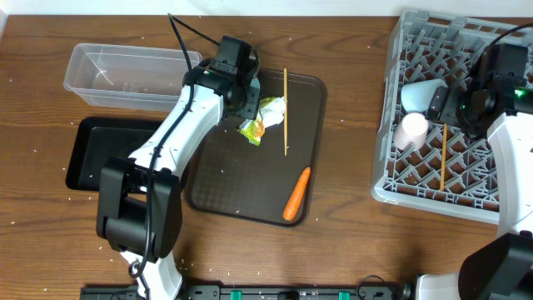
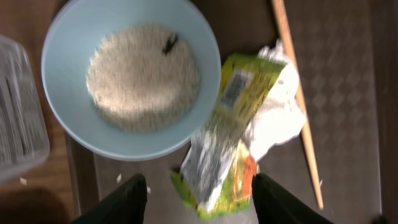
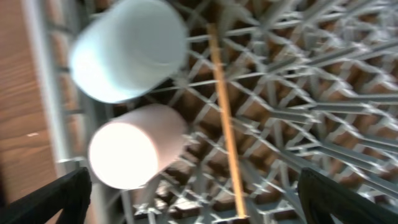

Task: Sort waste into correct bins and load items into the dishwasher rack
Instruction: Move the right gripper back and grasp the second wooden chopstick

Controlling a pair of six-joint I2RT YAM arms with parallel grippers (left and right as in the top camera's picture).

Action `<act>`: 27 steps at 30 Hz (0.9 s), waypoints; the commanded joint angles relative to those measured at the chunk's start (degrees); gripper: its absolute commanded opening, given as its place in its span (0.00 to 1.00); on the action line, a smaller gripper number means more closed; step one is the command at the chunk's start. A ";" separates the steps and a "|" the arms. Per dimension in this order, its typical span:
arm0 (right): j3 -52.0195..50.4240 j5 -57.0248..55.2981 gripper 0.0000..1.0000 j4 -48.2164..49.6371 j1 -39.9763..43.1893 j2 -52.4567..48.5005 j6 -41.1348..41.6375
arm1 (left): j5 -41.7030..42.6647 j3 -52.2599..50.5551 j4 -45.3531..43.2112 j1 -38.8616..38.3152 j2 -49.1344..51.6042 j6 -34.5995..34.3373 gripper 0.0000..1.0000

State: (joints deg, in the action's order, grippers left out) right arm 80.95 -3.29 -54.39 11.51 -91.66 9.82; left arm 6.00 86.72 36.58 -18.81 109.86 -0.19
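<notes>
Dishwasher rack (image 1: 391, 179) at the right holds the light blue cup (image 1: 420, 93), pink cup (image 1: 410, 131) and one chopstick (image 1: 444, 154). The right gripper (image 3: 193, 186) hangs over them, spread wide and empty. To my eye the job is roughly half done. The brown serving tray (image 1: 241, 192) carries the carrot (image 1: 297, 193), wrapper (image 1: 265, 117) and second chopstick (image 1: 286, 112), with the bowl (image 2: 62, 118) at its edge. No waste shows in the clear tub (image 1: 83, 83) or black tray (image 1: 83, 158). The left gripper (image 2: 199, 183) straddles the wrapper, not closed on it.

Orange carrot (image 1: 297, 193), pale pink cup (image 1: 410, 130)

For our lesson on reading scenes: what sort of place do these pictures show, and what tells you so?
Probably a robotics lab bench staged as a kitchen clean-up: a dishwasher rack holding a pink cup, a tray with a carrot and wrapper, and two robot arms.
</notes>
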 commanded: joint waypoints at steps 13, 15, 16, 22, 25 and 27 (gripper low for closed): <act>-0.20 14.05 0.76 24.48 -22.14 -3.26 6.51 | -0.31 0.39 -1.62 0.15 1.49 0.72 0.56; -0.20 10.71 0.75 29.29 -25.94 -6.10 10.32 | -0.72 0.39 -0.46 0.26 1.49 0.72 0.55; -0.20 9.66 0.75 32.04 -27.65 -7.89 11.91 | -0.76 0.39 0.13 0.35 1.49 0.72 0.55; -0.17 8.31 0.74 44.83 -32.28 -19.87 21.07 | -0.74 0.39 4.02 1.44 1.49 0.70 0.55; -0.17 10.97 0.73 50.25 -32.50 -25.81 26.21 | -0.72 0.39 5.73 2.45 1.49 0.70 0.55; -0.17 13.40 0.71 54.01 -32.48 -28.92 29.22 | -0.70 0.39 5.95 2.97 1.49 0.70 0.55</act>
State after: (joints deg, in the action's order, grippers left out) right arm 80.90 7.99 -2.74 -20.80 -117.47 31.33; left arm 5.76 86.72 42.13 -16.91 110.39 0.01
